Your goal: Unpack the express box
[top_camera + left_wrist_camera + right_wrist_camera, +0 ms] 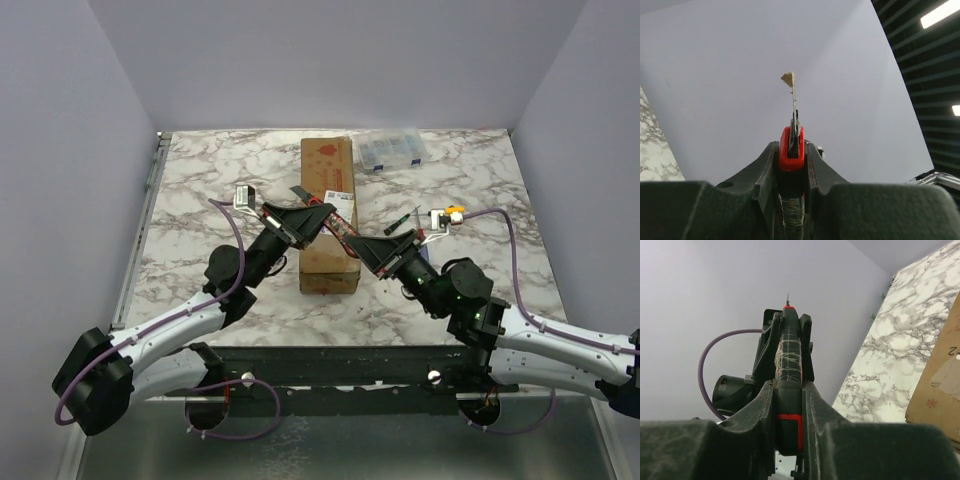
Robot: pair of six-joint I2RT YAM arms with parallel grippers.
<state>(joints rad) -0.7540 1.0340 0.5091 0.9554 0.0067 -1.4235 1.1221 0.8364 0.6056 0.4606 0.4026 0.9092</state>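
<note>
The express box (328, 170) is a long brown carton with a white label, lying lengthwise mid-table. Its corner shows in the right wrist view (940, 385). Both grippers are shut on one red and black utility knife (340, 225) held high above the box's near half. My left gripper (313, 215) grips the red blade end (791, 147). The thin blade sticks out with a cardboard scrap (788, 78) on its tip. My right gripper (368, 245) grips the tape-wrapped handle (788, 360).
A small clear plastic organiser case (393, 150) lies at the back, right of the box. A small dark tool (404, 219) lies on the marble table (200, 190) right of the box. A metal rail (143, 215) runs along the left edge.
</note>
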